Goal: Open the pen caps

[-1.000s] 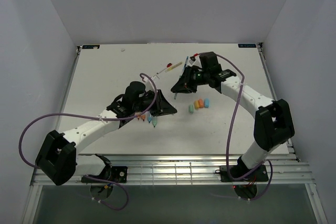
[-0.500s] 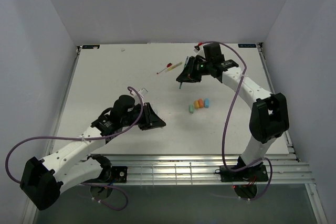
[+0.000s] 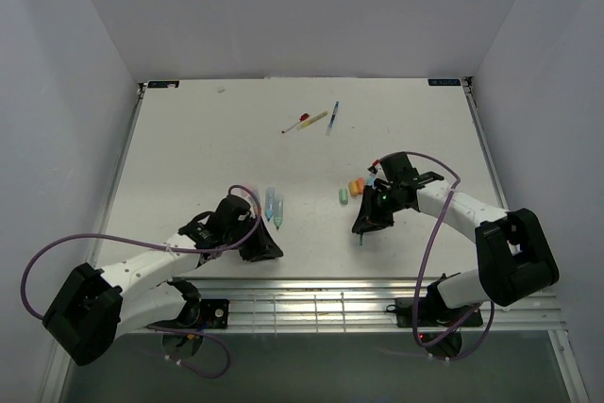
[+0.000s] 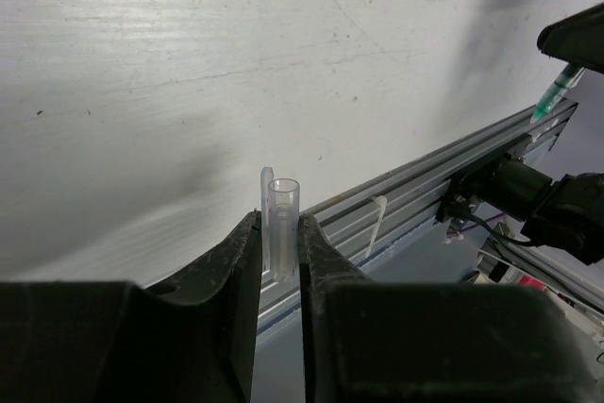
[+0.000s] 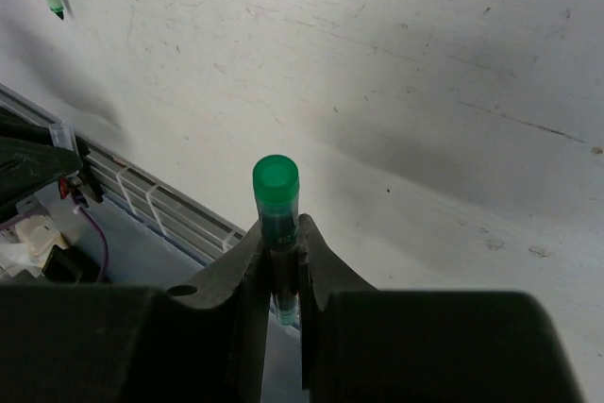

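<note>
Inside the left gripper sits 1 clear pen cap.

Thin stick pens lie far back on the white table.

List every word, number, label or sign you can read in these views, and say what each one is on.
No text can be read.
The teal stickers at the far corners of the table: too small to read.
The clear cap in the left pincer: no print shows.
The green pen in the right pincer: no print shows.
</note>
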You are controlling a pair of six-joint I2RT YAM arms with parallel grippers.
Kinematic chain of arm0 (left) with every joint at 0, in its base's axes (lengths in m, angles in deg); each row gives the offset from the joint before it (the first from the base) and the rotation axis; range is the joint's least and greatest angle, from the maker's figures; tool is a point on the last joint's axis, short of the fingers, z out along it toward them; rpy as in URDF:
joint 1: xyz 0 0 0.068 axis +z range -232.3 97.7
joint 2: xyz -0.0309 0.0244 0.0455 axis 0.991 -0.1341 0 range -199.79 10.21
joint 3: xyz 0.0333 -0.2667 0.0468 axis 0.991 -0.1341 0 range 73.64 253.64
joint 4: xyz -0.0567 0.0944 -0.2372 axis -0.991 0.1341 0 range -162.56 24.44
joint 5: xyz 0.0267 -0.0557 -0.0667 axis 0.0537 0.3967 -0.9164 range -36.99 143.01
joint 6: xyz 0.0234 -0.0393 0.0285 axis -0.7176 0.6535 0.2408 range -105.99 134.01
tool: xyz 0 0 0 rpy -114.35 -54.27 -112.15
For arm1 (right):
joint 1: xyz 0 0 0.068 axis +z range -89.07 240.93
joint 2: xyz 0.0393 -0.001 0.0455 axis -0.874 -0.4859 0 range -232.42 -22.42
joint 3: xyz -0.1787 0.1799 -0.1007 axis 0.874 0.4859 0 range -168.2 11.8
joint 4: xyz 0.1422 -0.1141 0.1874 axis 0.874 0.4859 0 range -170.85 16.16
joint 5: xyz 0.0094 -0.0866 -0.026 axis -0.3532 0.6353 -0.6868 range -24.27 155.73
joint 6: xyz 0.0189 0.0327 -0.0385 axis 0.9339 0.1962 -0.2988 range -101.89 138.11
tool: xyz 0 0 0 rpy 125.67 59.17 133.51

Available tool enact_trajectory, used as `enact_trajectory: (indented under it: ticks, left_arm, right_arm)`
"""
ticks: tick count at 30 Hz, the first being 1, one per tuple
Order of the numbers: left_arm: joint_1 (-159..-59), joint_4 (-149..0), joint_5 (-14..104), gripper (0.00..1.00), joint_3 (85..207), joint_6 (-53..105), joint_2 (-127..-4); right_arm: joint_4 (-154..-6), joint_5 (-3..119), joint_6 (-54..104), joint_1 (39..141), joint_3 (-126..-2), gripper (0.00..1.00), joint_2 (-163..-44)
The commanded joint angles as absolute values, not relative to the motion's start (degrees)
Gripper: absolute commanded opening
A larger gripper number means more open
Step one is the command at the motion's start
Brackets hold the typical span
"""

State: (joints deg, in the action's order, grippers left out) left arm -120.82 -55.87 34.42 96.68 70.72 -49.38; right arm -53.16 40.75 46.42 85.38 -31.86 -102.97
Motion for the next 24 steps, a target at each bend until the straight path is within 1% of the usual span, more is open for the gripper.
enact_trajectory:
  ticks: [1, 10, 15, 20, 24]
  left_arm:
    - [-121.49, -59.82, 35.52, 0.00, 98.50, 71.58, -52.01]
    - [-122.64, -61.48, 38.60, 0.00, 100.44, 72.98, -55.97]
    - [-123.78, -62.37, 37.28, 0.00, 101.58, 71.84, -55.71]
    - [-123.87, -62.37, 37.54, 0.00, 100.09, 72.72, -55.71]
    - [-124.04, -62.37, 39.55, 0.00, 103.07, 71.06, -53.95]
  right_arm:
    - [-56.32, 40.50, 45.62, 86.68, -30.74, 0.08, -101.78]
    - [-58.34, 40.50, 46.06, 87.21, -28.72, 0.08, -103.28]
    - [-57.47, 41.03, 45.53, 87.47, -30.47, 0.08, -103.72]
    - [-57.29, 41.56, 45.09, 87.74, -31.88, 0.08, -105.48]
    - [-55.63, 42.52, 44.39, 87.82, -36.53, 0.08, -106.35]
